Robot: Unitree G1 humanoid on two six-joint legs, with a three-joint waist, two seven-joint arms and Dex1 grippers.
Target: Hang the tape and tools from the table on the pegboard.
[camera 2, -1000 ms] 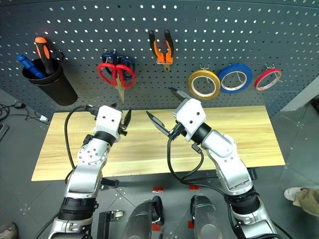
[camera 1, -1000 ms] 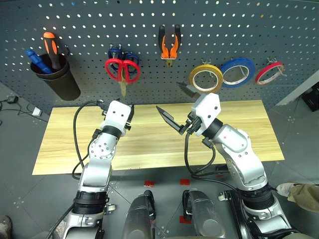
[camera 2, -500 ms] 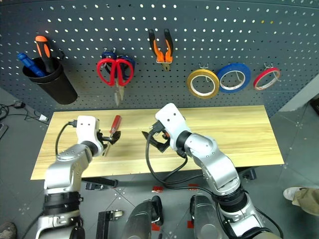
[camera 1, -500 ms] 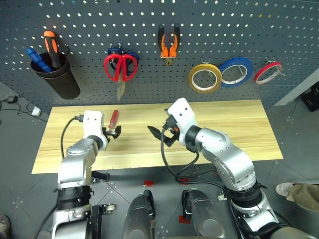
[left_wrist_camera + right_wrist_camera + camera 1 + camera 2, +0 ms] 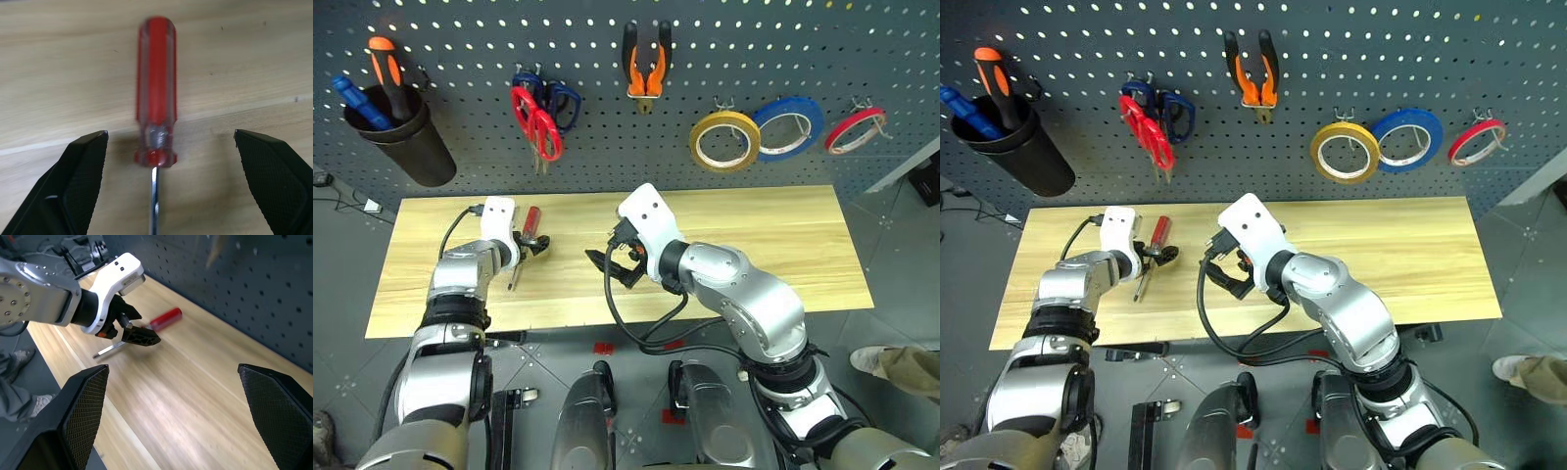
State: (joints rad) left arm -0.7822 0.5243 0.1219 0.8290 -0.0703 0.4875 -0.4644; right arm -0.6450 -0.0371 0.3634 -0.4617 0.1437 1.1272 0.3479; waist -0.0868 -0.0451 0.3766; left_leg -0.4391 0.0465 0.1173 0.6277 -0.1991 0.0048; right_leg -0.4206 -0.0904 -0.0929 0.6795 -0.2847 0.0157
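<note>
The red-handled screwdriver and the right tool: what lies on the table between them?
Only bare table. In the left eye view, nothing lies between the red-handled screwdriver, which is at the open left tool, and the open right tool.

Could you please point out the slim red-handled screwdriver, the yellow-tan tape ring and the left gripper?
Slim red-handled screwdriver (image 5: 156, 88): left wrist view, mid-handle.
Yellow-tan tape ring (image 5: 701, 128): left eye view, upper-left band.
Left gripper (image 5: 1157, 258): right eye view, between fingertips.

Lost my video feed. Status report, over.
Both grippers open: left gripper straddles red-handled screwdriver lying on table, right gripper empty. Nothing in the way.
</note>
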